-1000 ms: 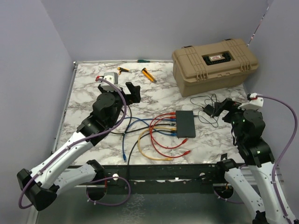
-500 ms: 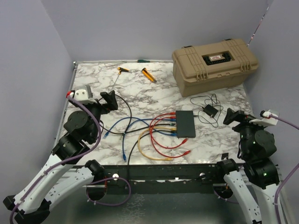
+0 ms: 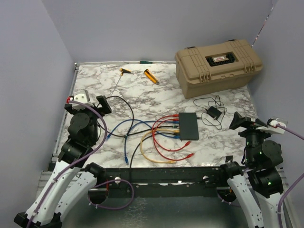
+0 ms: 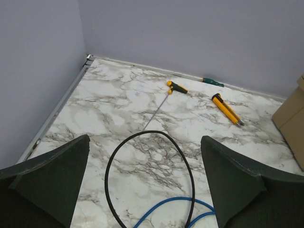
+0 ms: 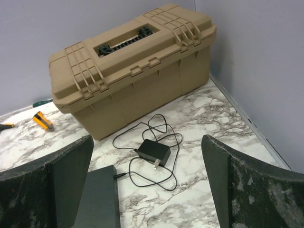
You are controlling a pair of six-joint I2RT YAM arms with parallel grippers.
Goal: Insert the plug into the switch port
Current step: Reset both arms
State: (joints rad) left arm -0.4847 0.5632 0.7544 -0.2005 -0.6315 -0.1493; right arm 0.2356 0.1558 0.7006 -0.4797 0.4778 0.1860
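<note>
The switch (image 3: 188, 125) is a flat dark-grey box lying mid-table, with red, yellow and blue cables (image 3: 161, 124) running to its left edge. Loose cable ends lie near the front: a blue plug (image 3: 126, 160) and a red plug (image 3: 190, 155). My left gripper (image 3: 102, 103) is open and empty at the far left, above a black cable loop (image 4: 149, 175) and a blue cable (image 4: 166, 206). My right gripper (image 3: 237, 121) is open and empty, right of the switch. The right wrist view shows the switch's corner (image 5: 99, 199) with its thin power cord.
A big tan case (image 3: 217, 65) stands at the back right and fills the right wrist view (image 5: 133, 61). A small black power adapter (image 5: 154, 152) lies in front of it. A yellow-handled screwdriver (image 4: 176, 87), a yellow knife (image 4: 227, 108) and a green tool (image 4: 211, 81) lie near the back wall.
Both arms have moved outward, the left to the far left, the right to the far right. The cables and switch have not moved.
</note>
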